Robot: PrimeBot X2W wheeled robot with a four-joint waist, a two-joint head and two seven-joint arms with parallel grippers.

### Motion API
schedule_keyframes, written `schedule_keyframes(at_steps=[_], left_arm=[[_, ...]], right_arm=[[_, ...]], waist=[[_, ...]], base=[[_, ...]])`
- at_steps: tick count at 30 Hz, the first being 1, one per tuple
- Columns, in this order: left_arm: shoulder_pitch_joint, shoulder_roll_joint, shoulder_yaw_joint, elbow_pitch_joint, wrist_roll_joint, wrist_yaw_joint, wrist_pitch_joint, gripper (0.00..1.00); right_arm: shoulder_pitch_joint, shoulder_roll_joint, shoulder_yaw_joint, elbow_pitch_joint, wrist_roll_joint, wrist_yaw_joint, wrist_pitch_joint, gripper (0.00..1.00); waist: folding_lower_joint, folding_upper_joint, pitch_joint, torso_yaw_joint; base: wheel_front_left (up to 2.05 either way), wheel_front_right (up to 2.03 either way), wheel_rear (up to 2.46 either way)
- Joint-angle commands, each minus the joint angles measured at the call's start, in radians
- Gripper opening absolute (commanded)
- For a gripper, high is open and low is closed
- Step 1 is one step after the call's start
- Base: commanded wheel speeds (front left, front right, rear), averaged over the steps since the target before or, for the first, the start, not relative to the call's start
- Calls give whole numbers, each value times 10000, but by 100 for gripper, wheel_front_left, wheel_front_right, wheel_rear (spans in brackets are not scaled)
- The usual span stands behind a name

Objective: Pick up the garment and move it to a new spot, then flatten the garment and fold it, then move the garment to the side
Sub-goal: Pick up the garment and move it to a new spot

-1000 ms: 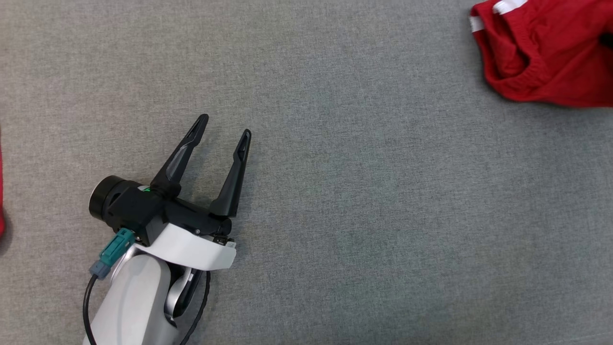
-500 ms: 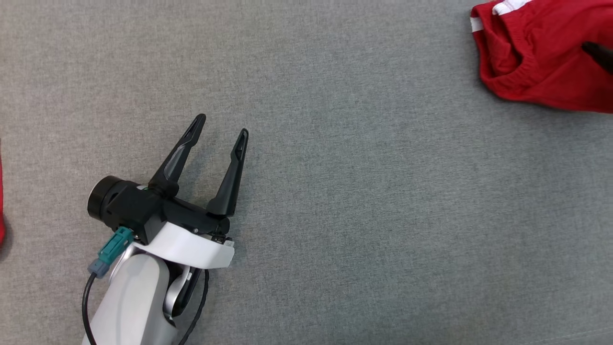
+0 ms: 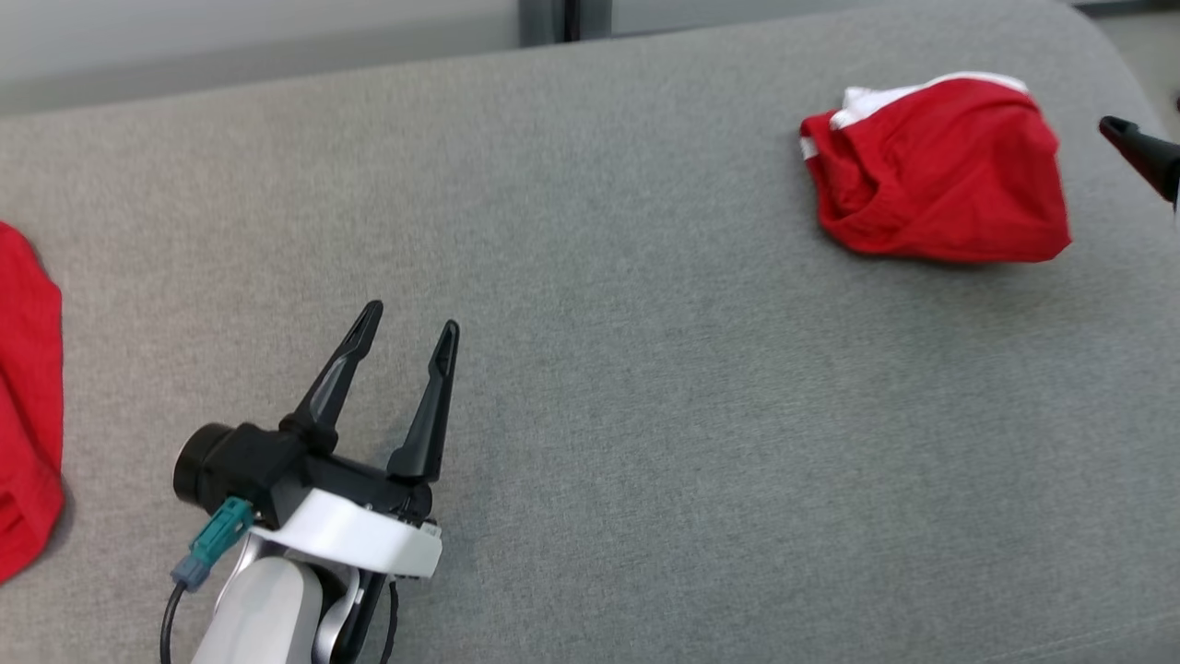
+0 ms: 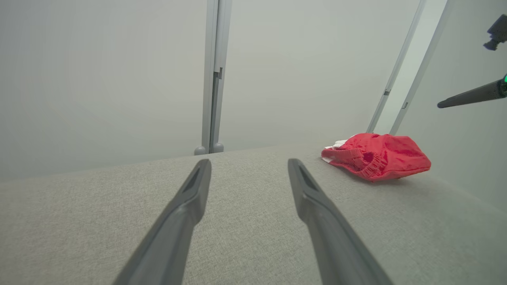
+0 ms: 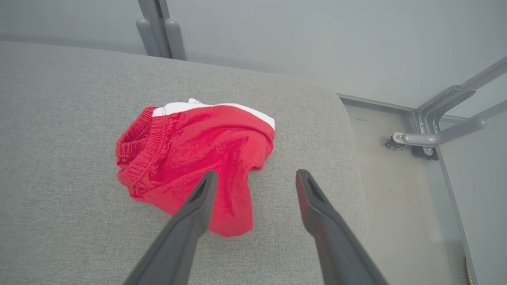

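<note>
Left claw (image 3: 408, 320) – head view: lower left, fingers spread, nothing between them, over grey padded surface (image 3: 645, 415). Red garment (image 3: 936, 175), white trim, bunched at upper right, well apart from it. Right claw (image 3: 1143, 152) – one dark finger tip at right edge, near garment. Second red cloth (image 3: 28, 397) at left edge.

Left wrist view: fingers apart, empty; garment lies ahead to right on surface.

Right wrist view: right claw spread, gripping nothing. One finger overlaps garment's near edge; contact cannot be told. Metal frame (image 5: 435, 136) stands on floor beyond surface edge.
</note>
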Motion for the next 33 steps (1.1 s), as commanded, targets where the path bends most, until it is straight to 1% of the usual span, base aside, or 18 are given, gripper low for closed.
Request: schedule_keyframes(at_steps=[1,5,6,10,13,17,21,25,29,33], left_arm=[[223,7,108,-32,-48,31,-8,100],[637,20,398,-135,-64,93,-8,100],[637,20,398,-135,-64,93,-8,100],[1002,206,778,-227,-52,187,-8,100],[1260,281,1037,-336,-81,243,-8,100],[1473,313,1370,-537,-112,340,-8,100],[1751,252,1617,-702,-116,426,-8,100],[1946,198,1763,-813,-89,481,-8,100],[1973,123,1958,-914,43,578,-6,100],[2060,-90,2208,-894,94,640,-8,100]], right_arm=[[235,-235,-20,-376,-79,1,-394,100],[700,-538,-116,-1720,118,3,-1180,100],[700,-538,-116,-1720,118,3,-1180,100],[1240,-1016,-451,-2887,-68,1,-2234,100],[1837,-1141,-933,-3437,-191,3,-3048,100],[3027,-1136,-2003,-3574,-290,1,-4222,100],[4540,-738,-3085,-3657,-554,3,-5292,100],[6095,-76,-4216,-3906,-721,3,-5990,100],[7610,764,-5693,-4223,-1344,3,-6381,100],[8998,1778,-7286,-4766,-2410,3,-6467,100]], waist=[[0,0,-774,-217],[0,0,-1310,-217],[0,0,-1310,-217],[0,0,-1662,-179],[0,0,-1907,-40],[0,0,-2215,257],[0,0,-2455,580],[0,0,-2544,912],[0,0,-2587,1276],[0,0,-2622,1488]], base=[[0,0,0],[0,0,0],[0,0,0],[0,0,0],[0,0,0],[0,0,0],[0,0,0],[0,0,0],[0,0,0],[0,0,0]])
